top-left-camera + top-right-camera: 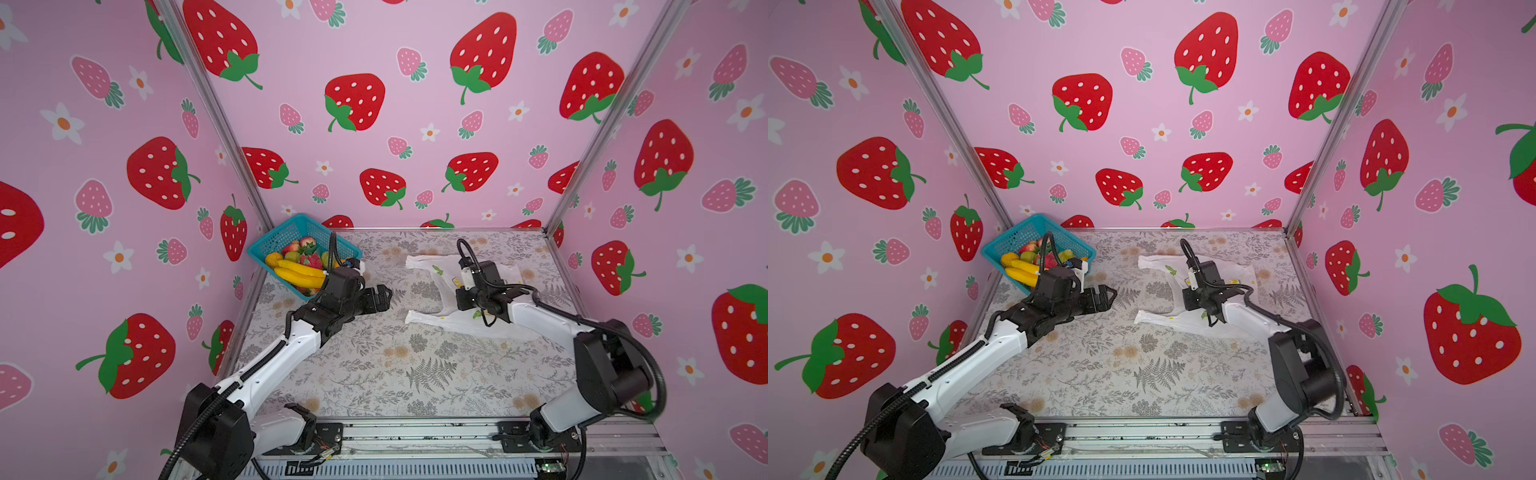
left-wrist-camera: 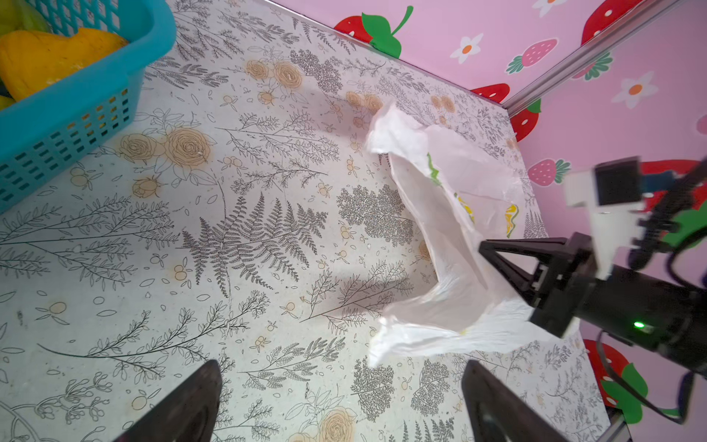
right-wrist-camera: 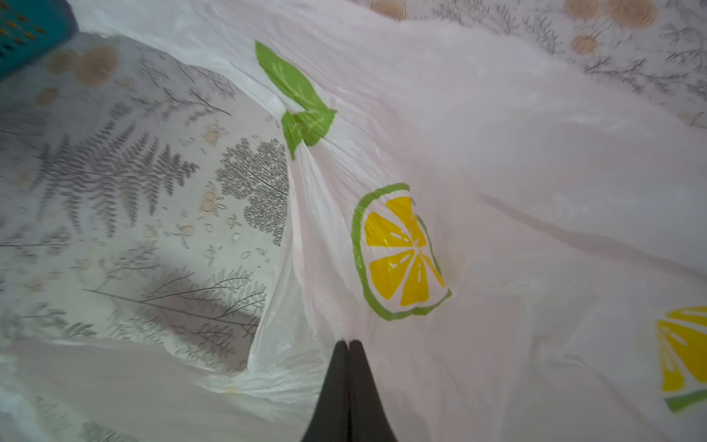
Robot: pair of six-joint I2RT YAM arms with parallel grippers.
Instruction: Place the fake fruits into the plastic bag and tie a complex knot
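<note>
Raise slowly the plastic bag (image 1: 453, 326), lying on the worktop's (image 1: 374, 365) right part, with right jaws pinched shut on one mouth layer only; then send left jaws, wide and empty, to the fake fruits (image 1: 299, 270) in the far-left basket (image 1: 282, 235).

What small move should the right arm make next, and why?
Probably lift the right gripper a little to open the mouth. It is shut on the plastic bag at the mouth's edge, the bag is partly lifted off the table, and the fake fruits sit in the basket; the left gripper is open.
</note>
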